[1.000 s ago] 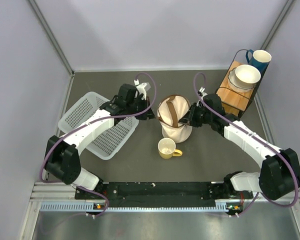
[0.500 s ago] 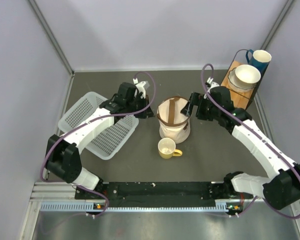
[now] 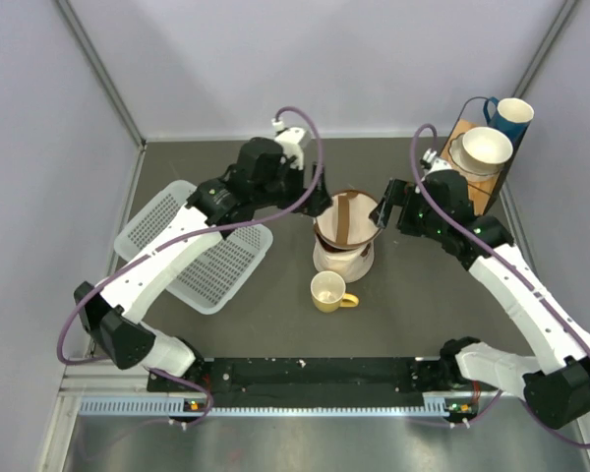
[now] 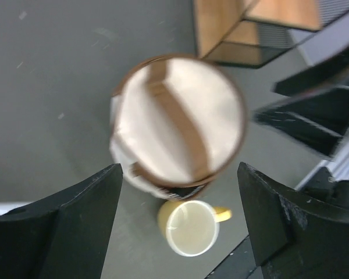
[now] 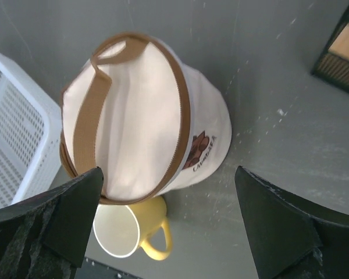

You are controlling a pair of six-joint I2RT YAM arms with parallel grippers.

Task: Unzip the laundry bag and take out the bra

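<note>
The dark table (image 3: 413,305) carries a white plastic basket (image 3: 192,251) on the left and a wooden rack (image 3: 459,197) at the far right corner. Between them, mid-table, stands the laundry bag (image 3: 344,236), upright with its round lid closed, brown strap across the top, contents hidden. The left claw (image 3: 310,202) hangs over the bag's left rim and the right claw (image 3: 385,208) over its right rim. Both are spread wide and empty, and neither appears to touch the fabric. A yellow mug (image 3: 329,292) sits just in front of the bag.
</note>
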